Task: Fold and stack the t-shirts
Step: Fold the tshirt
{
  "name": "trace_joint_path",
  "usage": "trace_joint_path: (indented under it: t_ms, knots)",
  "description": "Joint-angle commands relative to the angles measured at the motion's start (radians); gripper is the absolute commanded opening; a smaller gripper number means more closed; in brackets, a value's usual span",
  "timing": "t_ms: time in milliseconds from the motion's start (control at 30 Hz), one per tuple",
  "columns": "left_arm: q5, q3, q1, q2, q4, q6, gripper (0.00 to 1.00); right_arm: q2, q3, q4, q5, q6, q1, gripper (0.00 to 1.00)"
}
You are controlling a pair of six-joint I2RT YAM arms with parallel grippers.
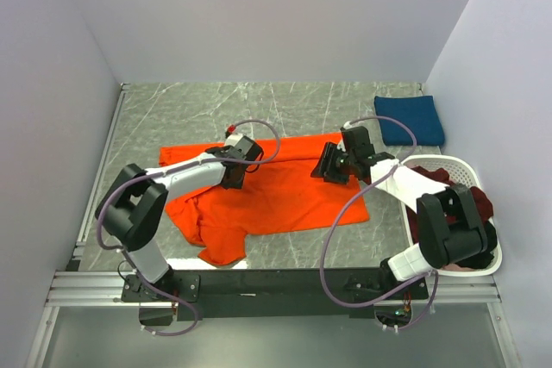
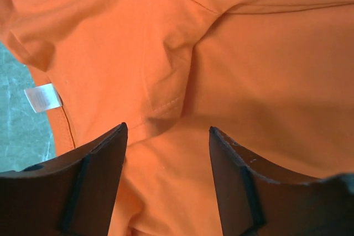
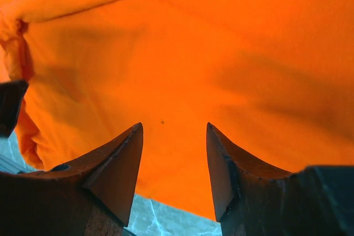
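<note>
One soft bright orange cloth t-shirt (image 1: 285, 196) lies rumpled at the centre of the grey marbled table (image 1: 172, 109). Judged light and limp; best pinched at hem corners. Left gripper (image 2: 168, 131) and right gripper (image 3: 174, 128) hover over it, jaws apart, empty.

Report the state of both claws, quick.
Left claw: open, holding nothing, just above the orange t-shirt.
Right claw: open, holding nothing, above the same shirt.
</note>
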Motion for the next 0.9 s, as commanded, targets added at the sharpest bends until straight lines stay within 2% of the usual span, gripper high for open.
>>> trace_joint_path:
  t_ms: [0,133,300,400,433,500,567,667,800,867]
  knots:
    - [-0.053,0.051,-0.004,0.030,0.001,0.024,0.65,-0.056,-0.034,0.056,-0.021,-0.020,-0.004,0.56]
    - [-0.077,0.068,-0.004,0.079,-0.002,0.027,0.58,-0.065,-0.063,0.067,-0.030,-0.019,-0.005,0.56]
    - [-0.117,0.090,-0.004,0.142,0.013,0.036,0.56,-0.071,-0.092,0.086,-0.044,-0.017,-0.007,0.56]
    - [-0.133,0.119,-0.004,0.182,-0.005,0.037,0.44,-0.077,-0.102,0.087,-0.043,-0.019,-0.010,0.56]
    - [-0.133,0.140,-0.004,0.190,-0.033,0.033,0.33,-0.079,-0.103,0.087,-0.041,-0.022,-0.010,0.56]
    - [-0.111,0.166,-0.004,0.194,-0.066,0.027,0.20,-0.085,-0.103,0.080,-0.040,-0.025,-0.013,0.56]
    - [-0.100,0.199,-0.004,0.179,-0.119,0.028,0.14,-0.091,-0.100,0.073,-0.040,-0.031,-0.015,0.56]
    - [-0.079,0.239,-0.004,0.142,-0.188,0.041,0.13,-0.095,-0.092,0.063,-0.038,-0.042,-0.018,0.55]
    - [0.043,0.259,-0.004,0.099,-0.238,0.068,0.16,-0.091,-0.083,0.052,-0.038,-0.054,-0.025,0.55]
    - [0.111,0.251,-0.004,0.095,-0.263,0.079,0.21,-0.089,-0.080,0.052,-0.041,-0.054,-0.027,0.55]
